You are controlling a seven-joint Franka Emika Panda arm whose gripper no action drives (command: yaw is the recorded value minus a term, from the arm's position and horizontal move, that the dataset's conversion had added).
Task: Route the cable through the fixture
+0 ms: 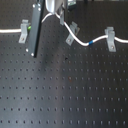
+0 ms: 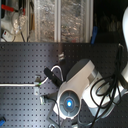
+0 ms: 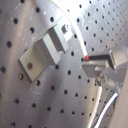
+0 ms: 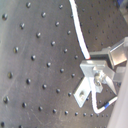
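Note:
In the first exterior view the white cable (image 1: 10,31) runs in from the left through a grey fixture (image 1: 24,31). Its green band (image 1: 29,28) sits just past that clip. It then arches up to my gripper (image 1: 62,20), drops past a middle fixture (image 1: 72,34), shows its blue band (image 1: 91,43), and passes a right fixture (image 1: 110,38). The gripper looks shut on the cable. In the first wrist view, the fingertips (image 3: 91,64) hover beside a fixture (image 3: 47,50). The second wrist view shows the cable (image 4: 80,35) running through the gripper (image 4: 91,65), above a fixture (image 4: 84,93).
Everything stands on a black perforated board (image 1: 65,90). A tall black bar (image 1: 34,27) hangs from the arm in front of the cable. In the second exterior view the robot arm (image 2: 70,102) and its dark hoses fill the lower right, with shelves of clutter (image 2: 45,20) behind.

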